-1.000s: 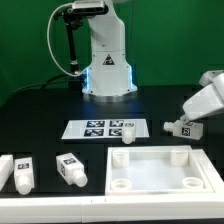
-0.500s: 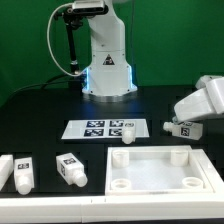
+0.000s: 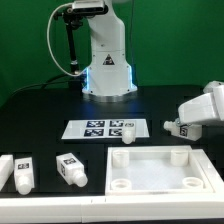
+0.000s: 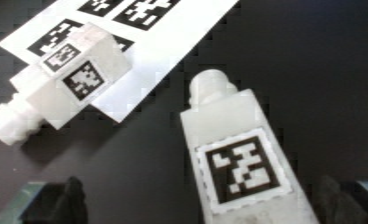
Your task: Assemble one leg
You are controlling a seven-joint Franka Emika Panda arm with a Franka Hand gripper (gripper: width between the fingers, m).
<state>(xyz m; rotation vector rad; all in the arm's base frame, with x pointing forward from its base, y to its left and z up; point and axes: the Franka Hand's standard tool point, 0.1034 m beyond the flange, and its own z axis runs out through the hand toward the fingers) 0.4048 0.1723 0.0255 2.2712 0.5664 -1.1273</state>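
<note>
One white leg (image 3: 177,127) with a black-and-white tag lies on the black table at the exterior view's right. In the wrist view this leg (image 4: 234,140) lies between my two dark fingers (image 4: 53,202), peg end pointing away. My gripper (image 3: 189,123) is open and low over it, and its jaws straddle the leg without closing on it. A second leg (image 3: 127,131) lies at the right end of the marker board (image 3: 95,128); it also shows in the wrist view (image 4: 60,92).
The big white tray-like piece (image 3: 160,185) with corner holes lies in front. Two more legs (image 3: 22,172) (image 3: 71,168) lie at the exterior view's front left. The robot base (image 3: 107,70) stands at the back.
My gripper has swung and dropped a little over the leg at the right. The leg itself has not visibly moved.
</note>
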